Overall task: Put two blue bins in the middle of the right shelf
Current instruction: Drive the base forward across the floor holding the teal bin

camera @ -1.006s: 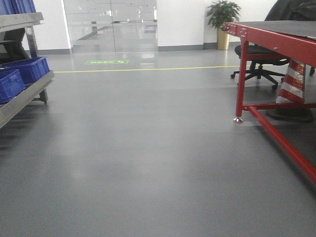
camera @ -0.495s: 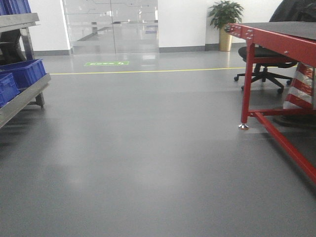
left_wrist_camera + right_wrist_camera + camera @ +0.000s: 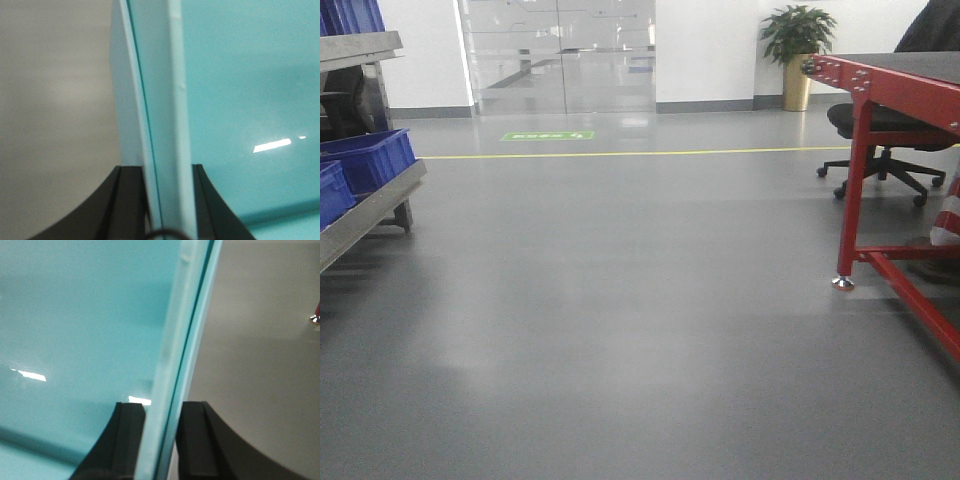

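Bins point(image 3: 250, 75) of pale cyan hang between my arms, unseen by the front view. My left fingers point(image 3: 131, 200) clench the left wall's rim, my right fingers point(image 3: 197, 440) the right wall's. A thin seam along the rim hints at two nested, though I cannot be sure. Long axis, I judge, runs crosswise from hand to hand, mouth up. Carrying well means equal squeeze, level wrists, fixed spacing — and steering wide of the red desk point(image 3: 880, 85) ahead on the right — the target shelf is not in view.
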